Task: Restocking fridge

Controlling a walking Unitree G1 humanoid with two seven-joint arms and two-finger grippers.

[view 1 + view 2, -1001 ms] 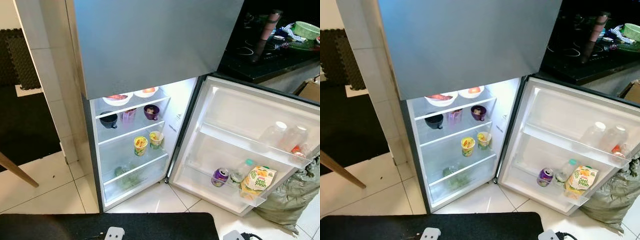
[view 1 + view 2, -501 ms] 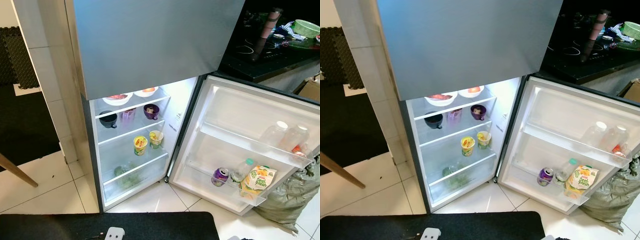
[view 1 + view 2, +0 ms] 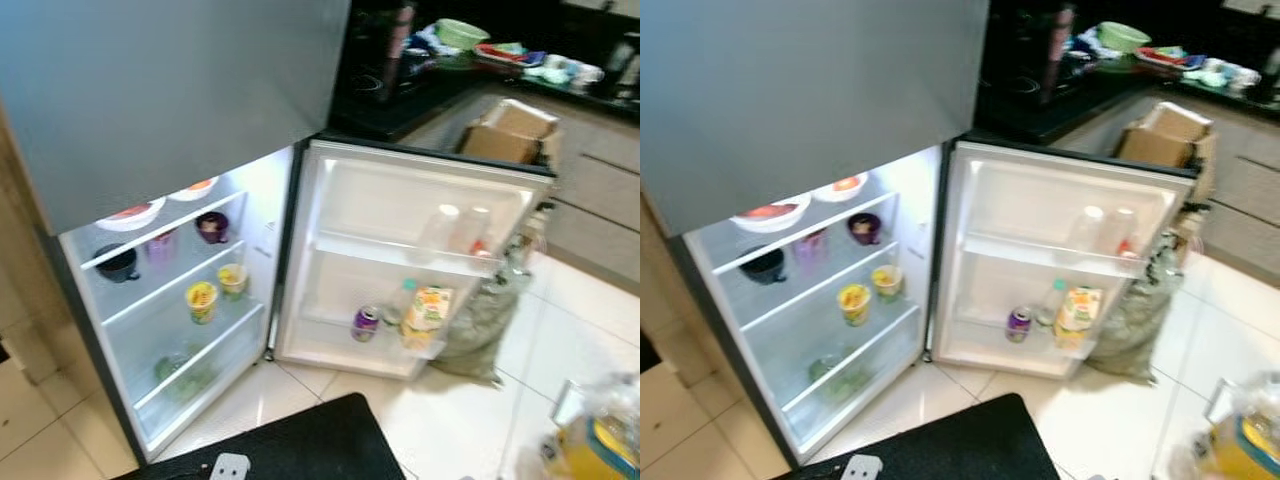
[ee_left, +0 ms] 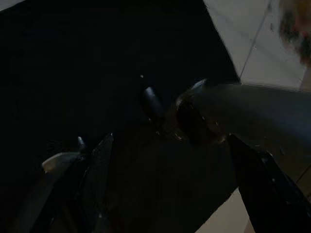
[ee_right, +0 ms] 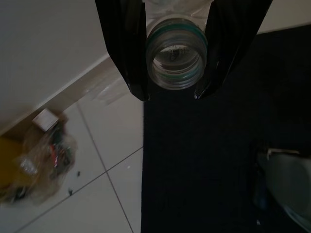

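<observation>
Right gripper point(image 5: 171, 92) fingers clamp a clear bottle point(image 5: 176, 53) at its neck; fridge point(image 3: 190, 330) door open; left gripper point(image 4: 165, 194) state unclear.

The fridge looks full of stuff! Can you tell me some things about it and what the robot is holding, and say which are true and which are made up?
1. The fridge's lower door is open. True.
2. A purple can stands in the door's bottom rack. True.
3. The two yellow cups are on the top shelf. False: they sit on a lower shelf, beneath the dark mug and the purple cup.
4. The right gripper is open with nothing in it. False: its fingers are shut on a clear bottle.
5. The top shelf holds white bowls of food. True.
</observation>
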